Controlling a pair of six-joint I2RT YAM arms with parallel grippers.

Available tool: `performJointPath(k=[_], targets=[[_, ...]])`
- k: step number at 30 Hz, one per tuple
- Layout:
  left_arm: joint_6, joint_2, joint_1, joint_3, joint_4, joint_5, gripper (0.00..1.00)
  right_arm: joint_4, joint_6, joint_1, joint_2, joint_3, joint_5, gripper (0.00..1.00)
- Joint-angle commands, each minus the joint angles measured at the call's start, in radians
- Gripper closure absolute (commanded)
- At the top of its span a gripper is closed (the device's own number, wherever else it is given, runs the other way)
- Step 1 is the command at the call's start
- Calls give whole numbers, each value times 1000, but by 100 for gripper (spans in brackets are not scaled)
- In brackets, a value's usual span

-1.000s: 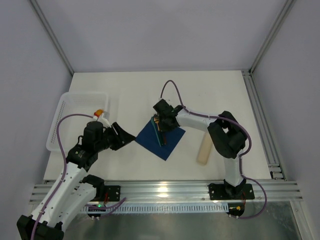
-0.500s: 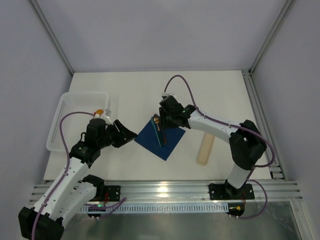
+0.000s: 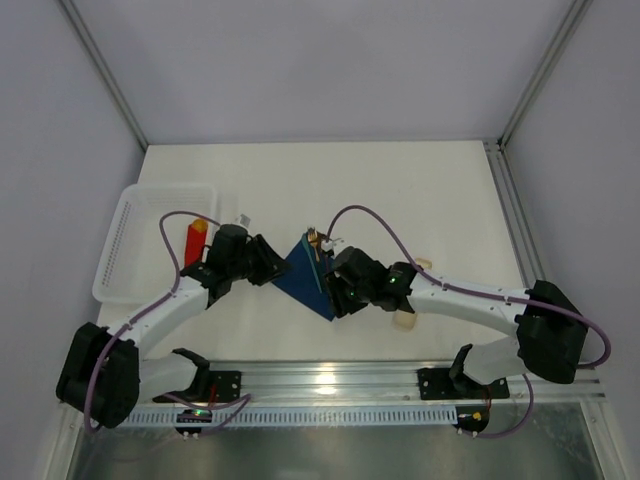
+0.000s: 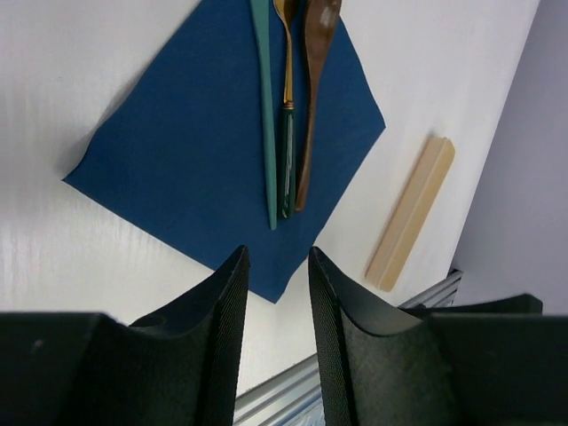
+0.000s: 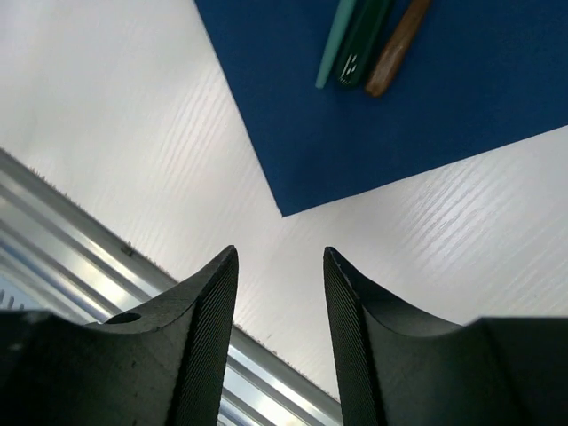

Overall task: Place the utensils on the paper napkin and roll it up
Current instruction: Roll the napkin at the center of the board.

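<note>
The dark blue paper napkin lies flat as a diamond, also in the left wrist view and the right wrist view. Three utensils lie side by side on its right part: a teal piece, a gold and dark green one, a copper-brown one. Their handle ends point toward the near corner. My left gripper is open and empty, at the napkin's left corner. My right gripper is open and empty, just off the near corner.
A white basket at the left holds a red block with an orange tip. A pale beige bar lies right of the napkin, mostly under my right arm in the top view. The aluminium rail runs along the near edge.
The right gripper let go of the utensils, opened, and swung from the napkin's far side round to its near corner. The left arm reached right to the napkin's left corner, its jaws narrowing a little.
</note>
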State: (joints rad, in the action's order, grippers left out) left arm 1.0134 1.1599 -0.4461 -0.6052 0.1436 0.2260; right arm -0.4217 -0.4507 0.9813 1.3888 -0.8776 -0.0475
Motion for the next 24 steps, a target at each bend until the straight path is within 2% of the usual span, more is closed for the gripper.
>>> performJointPath(k=[1,4,13,24], targets=[[-7,35,-9,-39,-108,-56,66,93,32,10,-48,45,32,54],[-19,81,-9,-70,-101,-53,69,135,43,23,-7,51,57,59],[4,224,-11,-65,-203,7,74,135,76,51,110,0,14,60],[-16,245,-11,-53,-196,-17,75,132,69,83,190,-37,-41,64]])
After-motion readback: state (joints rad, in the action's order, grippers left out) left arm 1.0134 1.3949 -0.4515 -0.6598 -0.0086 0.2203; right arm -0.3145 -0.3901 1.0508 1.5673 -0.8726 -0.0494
